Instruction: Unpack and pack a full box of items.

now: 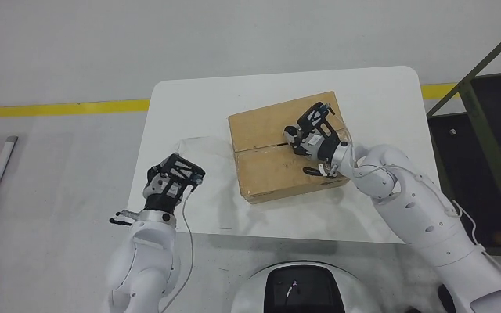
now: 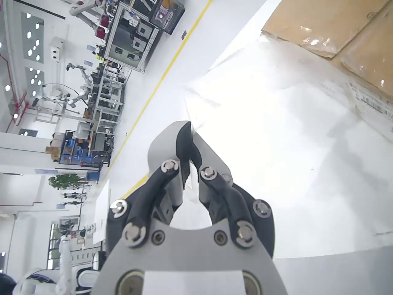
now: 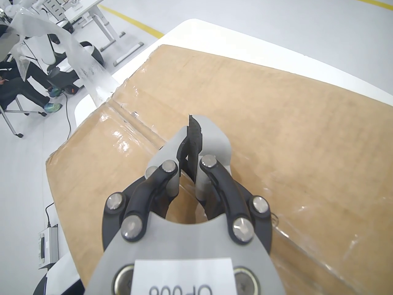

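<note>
A closed brown cardboard box (image 1: 270,168) sits on the white table (image 1: 376,86), slightly right of the middle. A strip of clear tape (image 1: 205,142) runs from the box's left end out to my left gripper (image 1: 188,163). In the left wrist view the left gripper (image 2: 188,127) is shut on the tape (image 2: 233,72), with the box (image 2: 322,7) beyond. My right gripper (image 1: 296,131) rests over the box's centre seam. The right wrist view shows this gripper (image 3: 193,124) shut with nothing in it, just above the box top (image 3: 276,124), and the tape (image 3: 89,68) rising from the far end.
A dark metal frame (image 1: 477,102) stands off the table's right side. A yellow line (image 1: 70,108) crosses the floor behind the table. Bare table top lies left of and behind the box.
</note>
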